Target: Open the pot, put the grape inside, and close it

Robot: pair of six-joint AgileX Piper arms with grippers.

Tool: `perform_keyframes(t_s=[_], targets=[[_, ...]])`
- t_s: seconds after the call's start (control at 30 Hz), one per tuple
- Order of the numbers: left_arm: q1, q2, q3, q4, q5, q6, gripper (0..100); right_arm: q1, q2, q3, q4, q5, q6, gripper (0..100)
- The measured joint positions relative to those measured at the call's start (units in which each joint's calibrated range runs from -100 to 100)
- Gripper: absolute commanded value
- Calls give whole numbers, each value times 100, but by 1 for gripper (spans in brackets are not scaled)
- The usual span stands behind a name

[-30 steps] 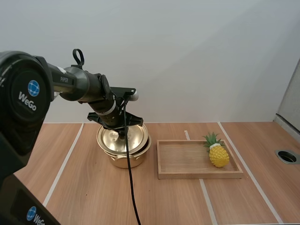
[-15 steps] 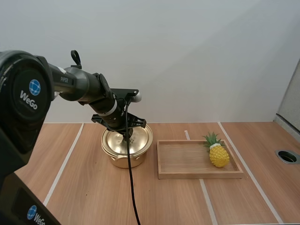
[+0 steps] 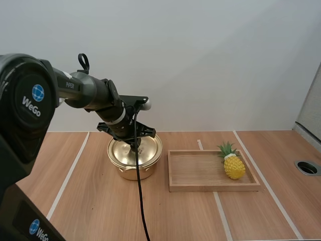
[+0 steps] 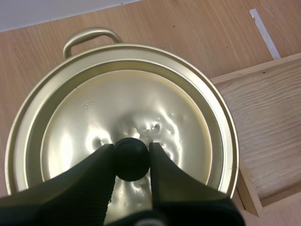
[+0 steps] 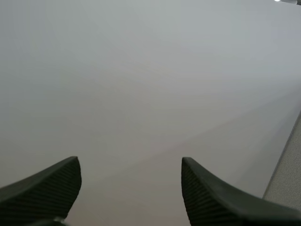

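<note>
A golden pot [image 3: 133,171] stands on the table left of centre, its golden lid [image 3: 135,150] lying level on the rim. My left gripper [image 3: 134,144] reaches down over it from the left. In the left wrist view the lid [image 4: 141,103] has a black knob [image 4: 132,157] at its middle, and my left gripper [image 4: 132,162] is shut on that knob, one finger on each side. One pot handle [image 4: 89,35] sticks out past the lid. My right gripper [image 5: 130,188] is open, its fingers wide apart, facing a plain grey wall.
A wooden tray [image 3: 200,187] lies right of the pot, its corner [image 4: 263,136] close to the lid's edge. A yellow toy pineapple [image 3: 233,164] sits at the tray's right end. White tape lines cross the table. A round hole [image 3: 307,167] is at the table's far right.
The lid, held by my left gripper, went from tilted and offset left of the pot to centred and level on the rim. The tray and pineapple stayed put.
</note>
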Motion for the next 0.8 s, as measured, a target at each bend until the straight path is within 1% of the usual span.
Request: perform_keyframes(t_s=[0.8], targets=[[0,157,-32,0,-70,74,0,0,0,0,0,-1,0,100]])
